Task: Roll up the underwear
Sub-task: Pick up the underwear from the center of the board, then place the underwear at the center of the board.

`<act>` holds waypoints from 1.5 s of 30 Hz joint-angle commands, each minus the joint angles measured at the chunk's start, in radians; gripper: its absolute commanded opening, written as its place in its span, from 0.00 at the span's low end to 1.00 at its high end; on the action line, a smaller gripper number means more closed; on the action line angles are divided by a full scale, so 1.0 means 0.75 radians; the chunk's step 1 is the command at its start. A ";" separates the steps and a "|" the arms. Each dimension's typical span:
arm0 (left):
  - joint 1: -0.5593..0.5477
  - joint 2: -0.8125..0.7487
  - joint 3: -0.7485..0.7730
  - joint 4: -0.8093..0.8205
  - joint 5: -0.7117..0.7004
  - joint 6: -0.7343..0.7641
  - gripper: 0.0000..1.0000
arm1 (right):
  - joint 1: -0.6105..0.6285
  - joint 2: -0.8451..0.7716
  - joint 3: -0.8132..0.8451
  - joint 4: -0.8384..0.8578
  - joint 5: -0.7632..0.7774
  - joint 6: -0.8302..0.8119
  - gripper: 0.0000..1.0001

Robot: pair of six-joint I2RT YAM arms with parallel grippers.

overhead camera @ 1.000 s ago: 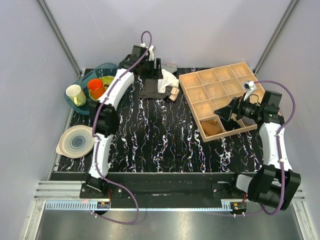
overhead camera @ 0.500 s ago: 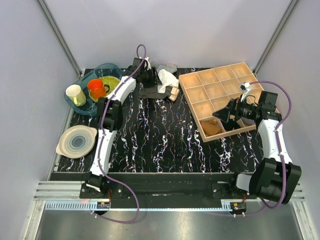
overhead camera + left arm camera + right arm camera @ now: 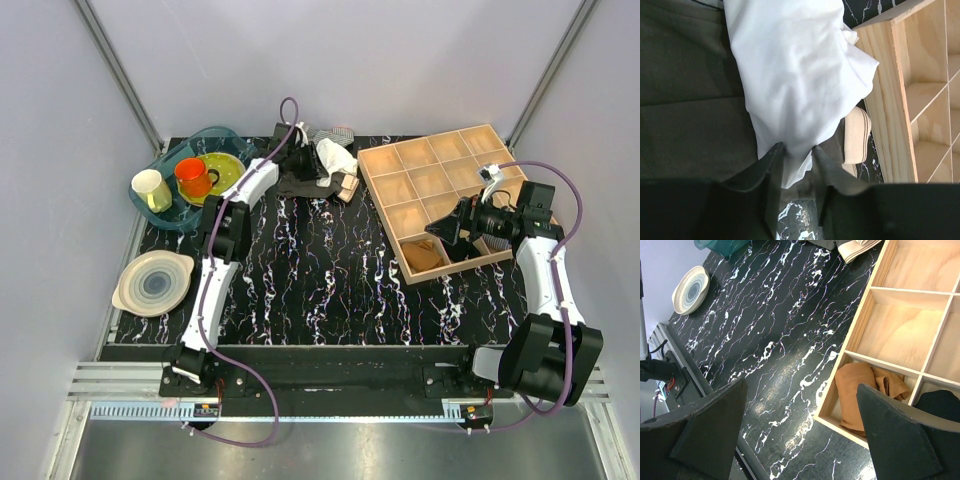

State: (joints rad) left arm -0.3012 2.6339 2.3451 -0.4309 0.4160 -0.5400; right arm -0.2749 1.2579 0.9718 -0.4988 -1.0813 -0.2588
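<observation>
1. At the near left of the counter (image 3: 330, 280), a pale plate (image 3: 152, 282) lies by itself.
2. On the right, the right hand (image 3: 801, 386) hangs released, its fingers spread wide, above the near corner of the wooden tray (image 3: 852, 340). A brown cloth (image 3: 860, 390) lies crumpled in the compartment there (a dark cloth (image 3: 940, 410) shows in the next one).
3. Farther back, the left arm reaches to the far edge, its hand (image 3: 797, 150) low over the clothes.
4. The underwear (image 3: 795, 75) lies there as a bunched white heap, partly on a dark grey garment (image 3: 690, 100) and just beside the tray's far-left corner.
5. Its lower tip runs between the left hand's fingers (image 3: 771, 167), which touch it on either side; I cannot tell whether they are clenched on the cloth.
6. A folded beige cloth (image 3: 857, 135) sits between the underwear and the tray.
7. At the far left, a teal bowl (image 3: 165, 165) holds an orange cup (image 3: 192, 177) and a cream cup (image 3: 150, 190).
</observation>
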 commanded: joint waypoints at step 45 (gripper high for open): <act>-0.178 -1.956 -2.198 0.309 0.008 0.051 0.05 | 0.499 -0.051 -0.028 -0.220 0.126 -0.577 1.00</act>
State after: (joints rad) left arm -0.5156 1.1282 0.7471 -0.3683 0.4419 -0.4534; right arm -0.0368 1.1652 0.9596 -0.5900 -1.0821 -0.5278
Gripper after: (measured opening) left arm 0.008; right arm 0.994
